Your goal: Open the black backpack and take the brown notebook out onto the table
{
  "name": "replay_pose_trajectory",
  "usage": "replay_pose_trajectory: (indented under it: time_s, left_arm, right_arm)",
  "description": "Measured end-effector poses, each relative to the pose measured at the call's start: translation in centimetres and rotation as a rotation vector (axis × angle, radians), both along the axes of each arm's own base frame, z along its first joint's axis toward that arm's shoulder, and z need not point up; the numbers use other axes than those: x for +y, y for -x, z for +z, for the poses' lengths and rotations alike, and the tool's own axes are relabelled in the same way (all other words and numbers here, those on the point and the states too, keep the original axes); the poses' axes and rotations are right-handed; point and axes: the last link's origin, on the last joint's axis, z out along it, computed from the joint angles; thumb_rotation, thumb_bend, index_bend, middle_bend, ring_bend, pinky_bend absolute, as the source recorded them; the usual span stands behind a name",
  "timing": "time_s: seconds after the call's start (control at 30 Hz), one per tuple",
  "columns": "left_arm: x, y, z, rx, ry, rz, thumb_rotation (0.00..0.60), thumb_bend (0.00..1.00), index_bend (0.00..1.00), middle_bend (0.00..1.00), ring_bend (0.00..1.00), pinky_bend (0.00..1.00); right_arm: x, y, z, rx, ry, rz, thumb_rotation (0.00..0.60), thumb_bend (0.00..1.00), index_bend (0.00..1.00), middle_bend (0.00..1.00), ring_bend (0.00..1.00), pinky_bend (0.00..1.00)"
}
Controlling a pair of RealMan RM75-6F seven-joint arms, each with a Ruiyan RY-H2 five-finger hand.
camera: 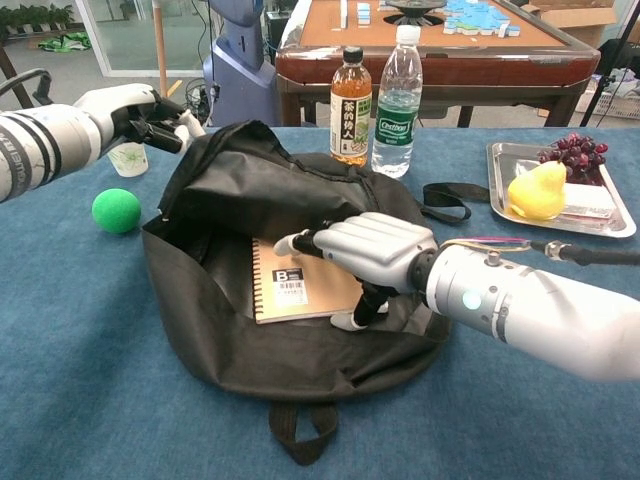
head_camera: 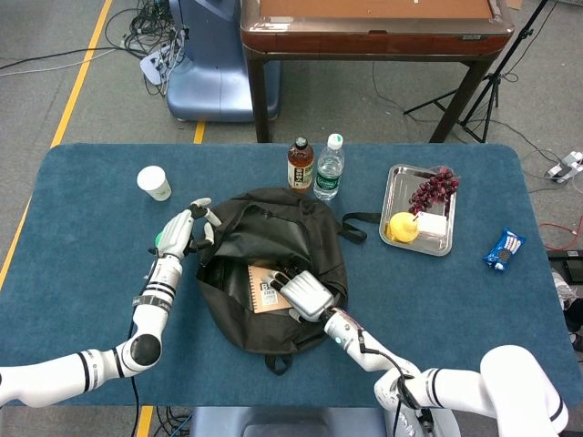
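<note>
Risk first: with the brown notebook (camera: 303, 279) lying flat inside the open black backpack (camera: 250, 190), resting on the lower fabric, could easily have slid deeper or snagged a corner on the rim on the way out — more likely if gripped only at one edge. Could also have dragged the whole bag across the bench (camera: 80, 400) if the flap had slipped free of the left hand (camera: 140, 105). Right hand (camera: 365, 250) lay over the notebook's right side, fingers (camera: 300, 241) stretched fairly flat across the cover, the thumb curled down at the near edge; looked like a pinch on that edge, though could not tell for certain that the book was actually clamped rather than merely touched. Left hand sat at the upper left of the bag, fingers curled narrow on a fold of the black flap, holding the mouth open. Notebook not yet out — wholly within the bag in the head view too (head_camera: 265, 288). Green ball (camera: 117, 210) lay just beside the bag's left edge, two bottles (camera: 375, 95) behind it.
</note>
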Motion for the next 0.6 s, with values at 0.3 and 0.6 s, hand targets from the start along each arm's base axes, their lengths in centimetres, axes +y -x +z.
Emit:
replay_pose_trajectory:
  time_s: [0.3,0.6]
  left_arm:
    - [0.0,0.0,0.0,-0.005,0.002,0.001,0.6,0.63,0.48,0.14,0.14,0.1]
    - [0.0,0.3,0.1,-0.006,0.0,0.008,0.6,0.63,0.48,0.14,0.14,0.1]
  right_arm:
    - [0.1,0.1,-0.7,0.003,0.023,0.01,0.6,0.29,0.11,0.11,0.02,0.07]
    - [-0.2,0.6,-1.3,0.014,0.035,0.0,0.6,0.29,0.11,0.1,0.02,0.07]
